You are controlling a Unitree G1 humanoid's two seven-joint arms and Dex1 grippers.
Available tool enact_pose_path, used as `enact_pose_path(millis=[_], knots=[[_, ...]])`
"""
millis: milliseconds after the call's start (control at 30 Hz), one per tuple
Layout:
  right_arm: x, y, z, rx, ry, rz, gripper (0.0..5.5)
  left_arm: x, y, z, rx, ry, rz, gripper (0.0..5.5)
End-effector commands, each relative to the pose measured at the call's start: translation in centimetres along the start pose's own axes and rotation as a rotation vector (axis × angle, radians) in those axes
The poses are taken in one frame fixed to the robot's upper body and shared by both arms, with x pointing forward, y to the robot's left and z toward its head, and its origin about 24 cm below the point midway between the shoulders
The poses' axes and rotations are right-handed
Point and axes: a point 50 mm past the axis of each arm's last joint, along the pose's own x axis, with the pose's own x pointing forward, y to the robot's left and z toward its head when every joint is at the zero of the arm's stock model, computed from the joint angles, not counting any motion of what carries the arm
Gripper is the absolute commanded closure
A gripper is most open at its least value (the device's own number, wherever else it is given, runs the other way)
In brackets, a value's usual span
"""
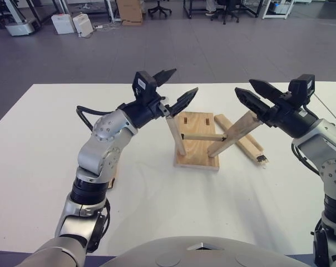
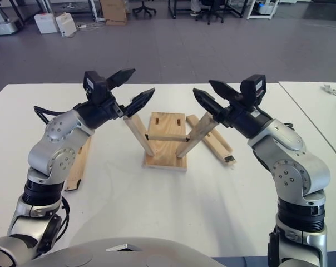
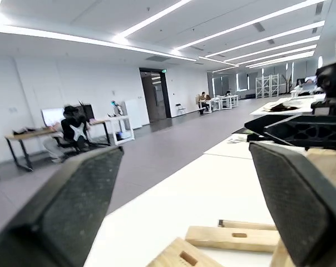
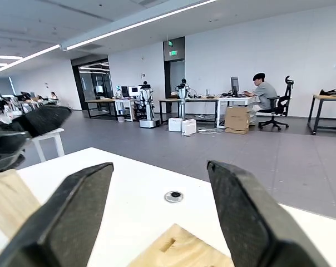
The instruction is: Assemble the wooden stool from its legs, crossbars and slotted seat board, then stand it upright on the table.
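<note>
The slotted seat board [image 1: 197,154] lies flat mid-table. Two legs stand in it, splayed apart: the left leg [image 1: 176,135] and the right leg [image 1: 236,133], joined by a crossbar [image 1: 203,137]. My left gripper [image 1: 181,84] hangs open just above the left leg's top end, nothing between its fingers [image 3: 73,211]. My right gripper [image 1: 250,90] is open too, just above the right leg's top end. The right wrist view looks past its fingers [image 4: 246,222] to the board [image 4: 179,250].
A loose leg and a crossbar lie on the table right of the board. Another wooden piece [image 2: 79,161] lies under my left forearm. The white table [image 1: 40,161] has free room in front and to the left.
</note>
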Motion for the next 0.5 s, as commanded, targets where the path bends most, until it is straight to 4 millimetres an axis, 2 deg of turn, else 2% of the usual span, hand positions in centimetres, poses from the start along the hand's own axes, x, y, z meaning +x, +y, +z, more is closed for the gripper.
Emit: enact_pose_path(millis=[33,67,100,167,233,300,367,433,500], knots=[[-0.6,-2.5,1.4,-0.008,-0.077,-0.108,2.38,1.1,-0.2,5.0,-0.063,-0.173,-0.092,1.34],[-0.7,-4.0,0.6,-0.026,-0.035,-0.174,2.38,0.7,0.7,5.9,-0.079,-0.205,-0.065,1.34],[-0.8,-5.2,-1.1,-0.060,0.052,-0.223,2.38,0.1,1.8,6.5,-0.089,-0.225,-0.021,1.34],[-1.2,-5.2,-5.4,-0.076,0.230,-0.203,2.38,-1.5,4.0,7.2,-0.081,-0.228,0.077,1.34],[-1.6,-2.6,-8.7,-0.014,0.332,-0.069,2.38,-3.5,5.9,7.0,-0.049,-0.178,0.177,1.34],[-1.2,1.5,-11.1,0.088,0.336,0.070,2.38,-7.2,7.9,5.0,-0.005,-0.022,0.312,1.34],[-0.3,4.5,-11.6,0.132,0.301,0.160,2.38,-10.8,8.7,2.7,0.042,0.180,0.377,1.34],[0.5,6.2,-11.0,0.159,0.277,0.261,2.38,-13.8,8.9,0.7,0.093,0.365,0.384,1.34],[0.6,7.2,-11.2,0.144,0.334,0.380,2.38,-15.8,8.8,-0.3,0.138,0.491,0.371,1.34]])
